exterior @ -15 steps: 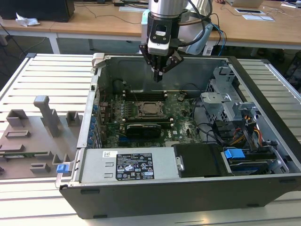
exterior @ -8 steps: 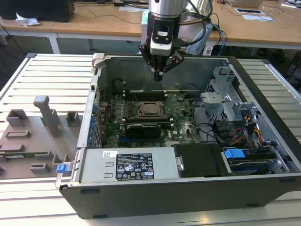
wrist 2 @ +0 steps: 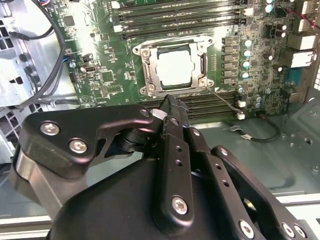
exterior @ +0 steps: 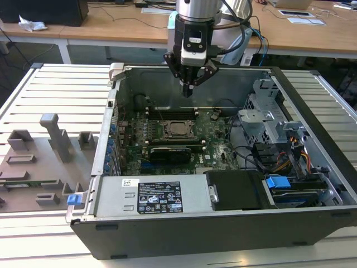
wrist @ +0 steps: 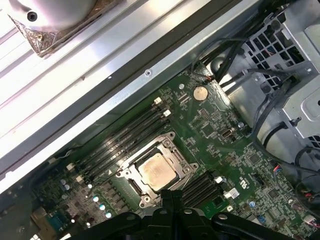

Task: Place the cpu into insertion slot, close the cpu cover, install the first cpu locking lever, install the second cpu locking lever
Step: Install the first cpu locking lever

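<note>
The cpu (exterior: 178, 129) (wrist 2: 175, 67) (wrist: 157, 171) lies flat in the insertion slot (exterior: 167, 130) on the green board, silvery top up. The cpu cover (wrist 2: 202, 62) (wrist: 176, 156), a thin metal frame, lies down around the chip in both wrist views. A thin wire lever (wrist 2: 225, 101) angles away from one corner of the socket. My gripper (exterior: 187, 92) (wrist 2: 169, 102) (wrist: 170, 196) hangs above the board, beside the socket on the case's back-wall side. Its black fingers are shut tip to tip with nothing between them.
The board sits deep in an open computer case (exterior: 120, 78) with tall metal walls. Long black memory slots (wrist 2: 180, 22) flank the socket. A drive cage (exterior: 268, 120) and cables (exterior: 295, 159) fill the exterior view's right. A grey fixture plate (exterior: 42, 162) lies outside on the left.
</note>
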`<state>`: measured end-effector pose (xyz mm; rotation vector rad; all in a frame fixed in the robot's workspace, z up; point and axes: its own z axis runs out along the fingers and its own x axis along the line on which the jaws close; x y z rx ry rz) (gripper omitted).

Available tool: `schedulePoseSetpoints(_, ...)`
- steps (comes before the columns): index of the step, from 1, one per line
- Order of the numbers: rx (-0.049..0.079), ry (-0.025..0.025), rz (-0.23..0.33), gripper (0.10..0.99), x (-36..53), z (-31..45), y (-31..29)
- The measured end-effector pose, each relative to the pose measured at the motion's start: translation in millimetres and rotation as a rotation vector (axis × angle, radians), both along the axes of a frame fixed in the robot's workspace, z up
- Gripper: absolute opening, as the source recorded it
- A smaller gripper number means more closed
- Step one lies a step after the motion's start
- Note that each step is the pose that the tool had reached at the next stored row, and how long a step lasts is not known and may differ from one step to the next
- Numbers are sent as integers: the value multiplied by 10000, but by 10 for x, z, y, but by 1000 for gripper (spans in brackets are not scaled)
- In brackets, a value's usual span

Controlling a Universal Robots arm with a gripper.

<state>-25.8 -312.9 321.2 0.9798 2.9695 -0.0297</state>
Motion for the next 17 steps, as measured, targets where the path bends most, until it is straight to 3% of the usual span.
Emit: schedulePoseSetpoints(17, 0, -1, 1023, 106, 0, 0, 0)
